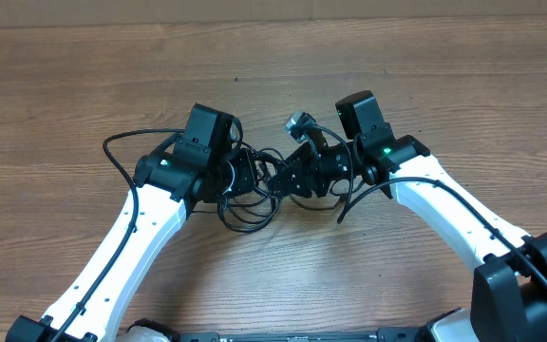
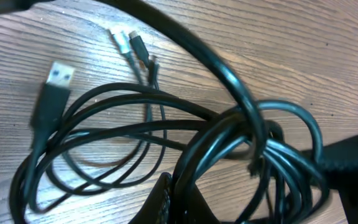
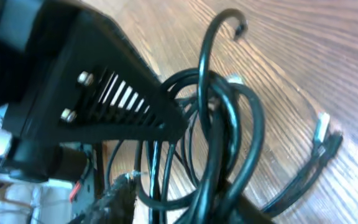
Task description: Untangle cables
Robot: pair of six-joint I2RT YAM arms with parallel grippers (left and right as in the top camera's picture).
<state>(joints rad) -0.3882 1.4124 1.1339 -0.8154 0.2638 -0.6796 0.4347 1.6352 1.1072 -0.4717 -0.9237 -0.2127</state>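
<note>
The cables [image 1: 246, 221] hang as a knot of thin black loops above the wooden table between my two arms. My left gripper [image 1: 250, 177] reaches into the knot from the left. In its wrist view the left gripper [image 2: 180, 200] is shut beside a thick black strand [image 2: 229, 81]. A USB plug [image 2: 53, 87] and small silver-tipped plugs [image 2: 128, 45] show beyond it against the wood. From the right, my right gripper [image 1: 298, 179] enters the same knot. In the right wrist view its fingers [image 3: 118, 194] stand apart with several strands [image 3: 219, 149] passing between them, wood showing through the gaps.
The left arm's black vented body [image 3: 92, 81] fills the upper left of the right wrist view, close against the loops. Two small plug ends [image 3: 321, 134] show to the right against the wooden table [image 1: 444, 76]. Both white arms slope down toward the near edge.
</note>
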